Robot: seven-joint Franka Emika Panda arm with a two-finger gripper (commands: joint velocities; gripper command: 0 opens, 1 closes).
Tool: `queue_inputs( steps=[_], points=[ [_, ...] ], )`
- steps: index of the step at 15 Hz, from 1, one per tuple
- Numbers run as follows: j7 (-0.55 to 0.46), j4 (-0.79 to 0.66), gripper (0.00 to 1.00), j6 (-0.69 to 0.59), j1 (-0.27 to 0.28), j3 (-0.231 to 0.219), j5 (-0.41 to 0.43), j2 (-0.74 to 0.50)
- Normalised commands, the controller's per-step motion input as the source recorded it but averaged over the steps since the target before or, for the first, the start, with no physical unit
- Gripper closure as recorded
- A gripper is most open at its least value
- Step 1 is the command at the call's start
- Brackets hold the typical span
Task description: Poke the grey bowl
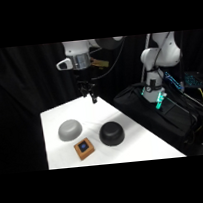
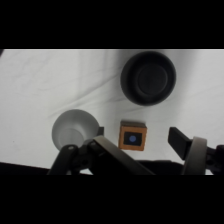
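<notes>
The grey bowl lies dome-up on the white table, at its left side; in the wrist view the grey bowl shows at lower left. My gripper hangs high over the table's far part, behind and to the right of the bowl and well clear of it. Its fingers stand open with nothing between them, and in the wrist view the gripper has one finger at right.
A black bowl sits to the right of the grey one. An orange-brown block with a blue centre lies in front, between them. A black stand borders the table's right edge, below the arm's base.
</notes>
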Motion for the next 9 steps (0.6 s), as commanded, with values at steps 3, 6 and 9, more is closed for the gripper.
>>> queue_inputs(
  steps=[3, 6, 9],
  points=[
    [-0.04, 0.13, 0.00, -0.02, -0.043, 0.002, 0.031, 0.07],
    [-0.11, 0.42, 0.00, -0.14, -0.108, -0.047, 0.135, 0.24],
    [-0.14, 0.62, 0.00, -0.16, -0.150, -0.067, 0.201, 0.39]
  ],
)
